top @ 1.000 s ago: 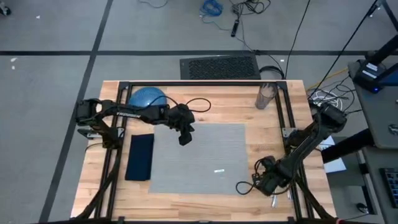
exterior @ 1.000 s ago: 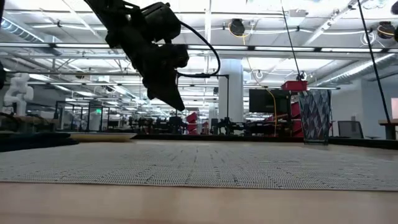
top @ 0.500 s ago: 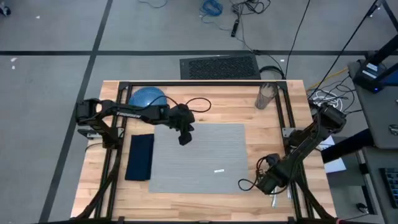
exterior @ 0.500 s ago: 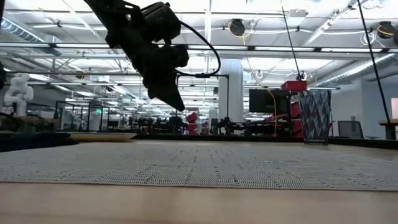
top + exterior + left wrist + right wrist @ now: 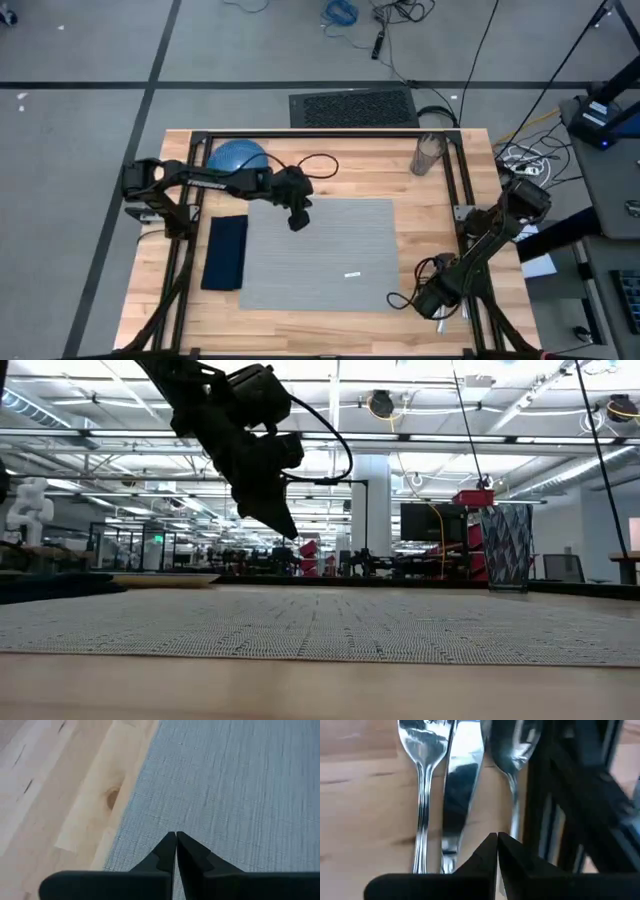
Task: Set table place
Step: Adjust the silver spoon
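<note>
Grey placemat (image 5: 320,255) (flat) centres wooden table (image 5: 440,220).

Light wood table (image 5: 410,205); grey placemat (image 5: 320,255) flat at centre; navy napkin (image 5: 225,252) just beside it; blue dish (image 5: 238,156), glass (image 5: 428,155) at far edge; fork (image 5: 422,795), knife (image 5: 457,795), spoon (image 5: 512,780) side by side at right edge.

Grey floor (image 5: 80,50) with dark seams, loose cables (image 5: 340,12), bright ceiling lights (image 5: 330,370)
</note>
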`<state>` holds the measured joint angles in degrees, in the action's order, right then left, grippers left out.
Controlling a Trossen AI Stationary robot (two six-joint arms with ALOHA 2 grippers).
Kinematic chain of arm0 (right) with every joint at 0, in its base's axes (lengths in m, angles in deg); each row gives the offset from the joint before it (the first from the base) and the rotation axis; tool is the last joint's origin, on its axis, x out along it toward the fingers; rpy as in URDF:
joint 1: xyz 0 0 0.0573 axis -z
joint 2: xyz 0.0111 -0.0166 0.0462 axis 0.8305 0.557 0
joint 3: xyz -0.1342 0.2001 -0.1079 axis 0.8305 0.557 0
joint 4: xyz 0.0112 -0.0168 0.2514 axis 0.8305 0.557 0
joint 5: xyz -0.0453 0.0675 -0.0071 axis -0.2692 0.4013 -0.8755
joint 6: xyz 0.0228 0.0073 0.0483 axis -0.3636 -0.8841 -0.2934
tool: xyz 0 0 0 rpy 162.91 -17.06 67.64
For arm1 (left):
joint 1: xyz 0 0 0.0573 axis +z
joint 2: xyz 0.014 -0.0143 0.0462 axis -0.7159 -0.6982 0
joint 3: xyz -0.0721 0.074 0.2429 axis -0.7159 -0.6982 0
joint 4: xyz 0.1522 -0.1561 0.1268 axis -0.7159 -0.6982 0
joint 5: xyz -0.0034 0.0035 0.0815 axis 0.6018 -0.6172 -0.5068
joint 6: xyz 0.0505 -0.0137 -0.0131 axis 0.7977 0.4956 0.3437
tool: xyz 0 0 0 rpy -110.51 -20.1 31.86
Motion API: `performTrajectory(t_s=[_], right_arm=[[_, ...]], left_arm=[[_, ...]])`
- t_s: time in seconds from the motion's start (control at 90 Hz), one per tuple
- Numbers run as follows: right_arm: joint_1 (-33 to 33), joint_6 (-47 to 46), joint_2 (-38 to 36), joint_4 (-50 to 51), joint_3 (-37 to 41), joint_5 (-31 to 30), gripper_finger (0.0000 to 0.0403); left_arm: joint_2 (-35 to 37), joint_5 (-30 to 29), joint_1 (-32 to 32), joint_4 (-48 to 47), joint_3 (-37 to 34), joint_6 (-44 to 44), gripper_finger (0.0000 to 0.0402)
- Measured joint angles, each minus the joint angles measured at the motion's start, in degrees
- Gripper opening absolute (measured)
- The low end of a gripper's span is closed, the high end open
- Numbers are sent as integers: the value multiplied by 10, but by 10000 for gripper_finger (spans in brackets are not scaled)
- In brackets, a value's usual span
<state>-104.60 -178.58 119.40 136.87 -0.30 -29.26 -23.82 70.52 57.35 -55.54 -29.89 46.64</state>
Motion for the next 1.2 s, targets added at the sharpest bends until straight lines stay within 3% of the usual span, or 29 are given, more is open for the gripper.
performTrajectory(t_s=[0.222,0.744,1.2], right_arm=[[4,-25,34,10,5,68,0],[3,-16,29,55,-1,70,0],[-3,-11,27,-40,53,98,0]], left_arm=[[0,-3,0,0,0,11,0],[0,-17,4,1,0,10,0],[0,-28,4,-8,0,9,0]])
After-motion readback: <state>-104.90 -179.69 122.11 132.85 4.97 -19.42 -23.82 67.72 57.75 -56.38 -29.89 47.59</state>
